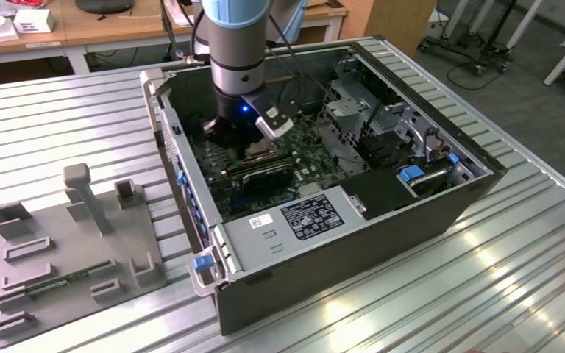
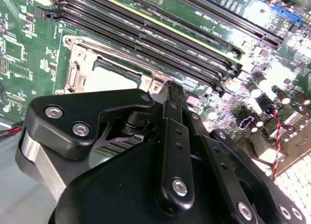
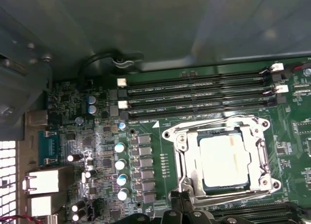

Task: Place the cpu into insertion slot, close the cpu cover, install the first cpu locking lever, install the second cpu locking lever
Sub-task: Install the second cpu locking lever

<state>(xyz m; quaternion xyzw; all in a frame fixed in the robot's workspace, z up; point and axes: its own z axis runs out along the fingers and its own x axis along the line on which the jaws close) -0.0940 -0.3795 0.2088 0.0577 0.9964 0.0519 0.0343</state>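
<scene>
Insertion slot [image 2: 104, 73] half hidden behind end effector [image 2: 171, 95].

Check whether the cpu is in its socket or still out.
In. The pale square cpu lies flat inside the socket, framed by the metal cover; the hand's fingertips sit at the socket's edge.
</scene>
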